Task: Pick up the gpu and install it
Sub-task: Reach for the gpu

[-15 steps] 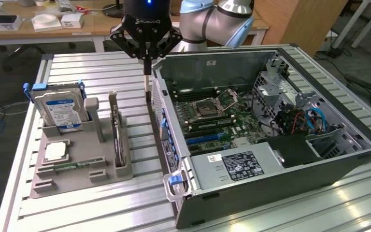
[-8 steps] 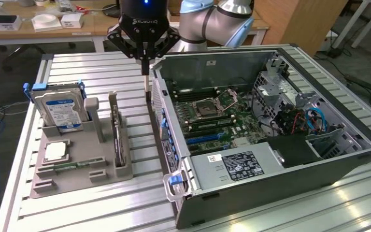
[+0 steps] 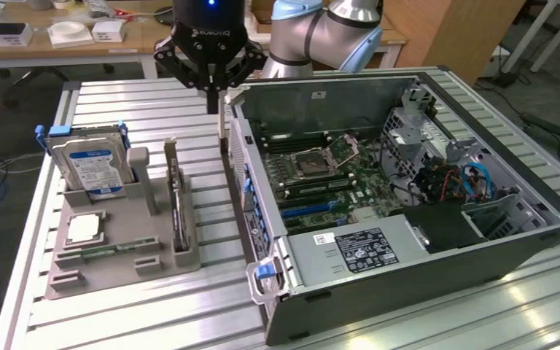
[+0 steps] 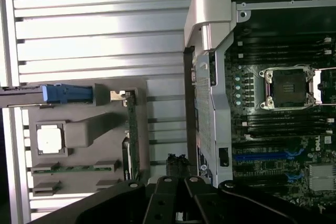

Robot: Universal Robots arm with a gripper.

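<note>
The gpu [image 3: 176,204] stands on edge in a narrow slot of the grey holder [image 3: 114,271] on the ribbed metal surface [image 3: 144,102]. It sits between the hard drive [image 3: 90,166] and the open computer case [image 3: 407,266]. In the wrist view it appears edge-on as a thin green-dark strip [image 4: 132,135] with its silvery bracket [image 4: 119,96] at one end.

The claw [image 3: 212,100] hangs above the surface near the case's far corner, apart from the card. Its fingers look drawn together and hold nothing.

The card is probably light and stiff, but thin and fragile. The exposed upper edge looks like the safest grip, pinched across the flat faces near mid-length and away from the components.
</note>
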